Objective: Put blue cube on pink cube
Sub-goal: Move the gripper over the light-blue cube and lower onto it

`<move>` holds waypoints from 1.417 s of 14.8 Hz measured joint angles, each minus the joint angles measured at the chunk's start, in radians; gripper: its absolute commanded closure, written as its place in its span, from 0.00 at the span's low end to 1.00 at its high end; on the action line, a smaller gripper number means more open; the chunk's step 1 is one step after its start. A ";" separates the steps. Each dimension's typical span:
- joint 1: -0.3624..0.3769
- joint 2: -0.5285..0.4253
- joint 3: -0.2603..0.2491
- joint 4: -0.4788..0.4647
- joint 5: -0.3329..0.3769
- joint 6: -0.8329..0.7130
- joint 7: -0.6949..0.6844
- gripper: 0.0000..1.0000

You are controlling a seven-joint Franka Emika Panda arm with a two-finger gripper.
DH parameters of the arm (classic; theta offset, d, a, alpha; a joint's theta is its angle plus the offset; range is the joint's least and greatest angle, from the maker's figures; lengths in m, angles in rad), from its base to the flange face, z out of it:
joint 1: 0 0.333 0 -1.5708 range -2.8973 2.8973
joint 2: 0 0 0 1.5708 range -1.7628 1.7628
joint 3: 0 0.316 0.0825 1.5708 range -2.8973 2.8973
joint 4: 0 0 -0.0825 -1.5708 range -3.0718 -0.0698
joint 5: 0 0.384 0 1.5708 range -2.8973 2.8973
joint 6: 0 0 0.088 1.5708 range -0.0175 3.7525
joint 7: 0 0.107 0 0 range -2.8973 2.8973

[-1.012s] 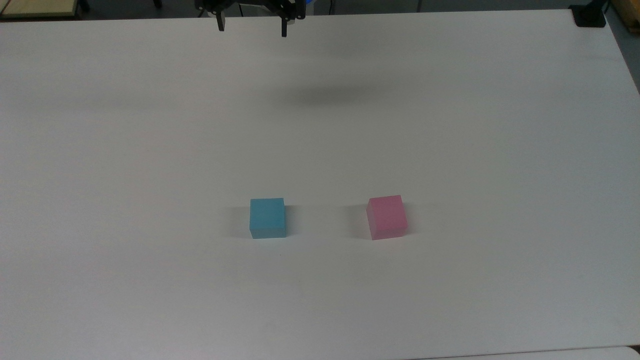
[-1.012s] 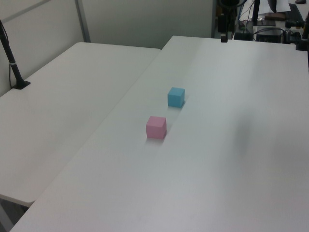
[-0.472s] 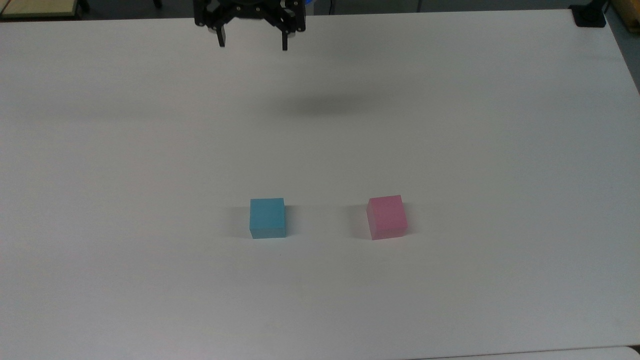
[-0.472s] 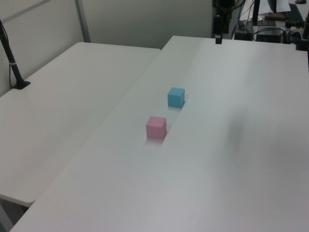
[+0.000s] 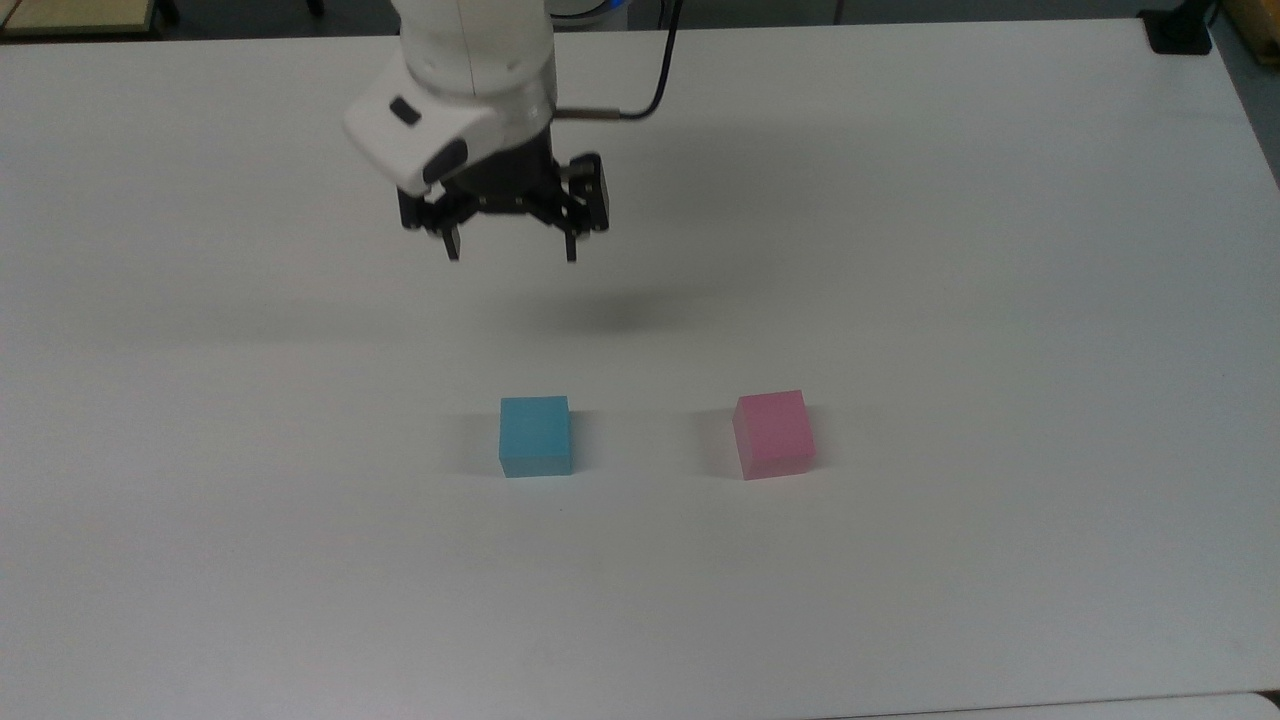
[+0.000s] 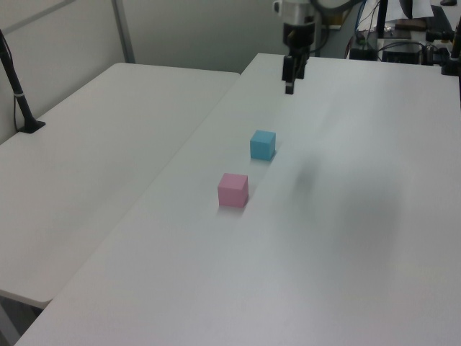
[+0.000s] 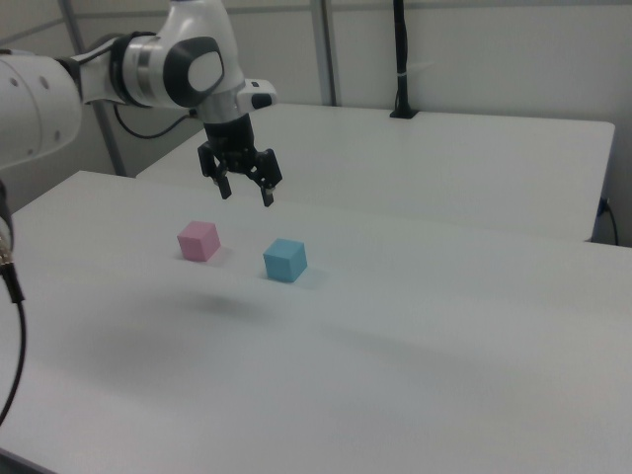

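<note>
In the top view, going from left to right, the gripper comes first: it hangs in the air above the white worktop, pointing down, with its two fingers spread wide apart and nothing between them. A white arm carries it from the far edge, and a black cable loops off the arm's side. A soft shadow lies on the worktop below and a little to the top view's right of the gripper.

Nearer the camera sits the blue cube, flat on the worktop, roughly in line with the gripper but well apart from it. Further to the top view's right is the pink cube, also flat on the worktop, turned slightly, with a clear gap between the two cubes.

In the right view the order flips: the pink cube is on the right view's left, the blue cube beside it, and the gripper hovers above and behind them with its fingers spread.

In the left view the gripper hangs beyond the blue cube, with the pink cube nearer the camera.
</note>
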 measured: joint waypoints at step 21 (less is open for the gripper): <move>0.094 0.397 -0.080 0.200 -0.063 0.194 -0.008 0.00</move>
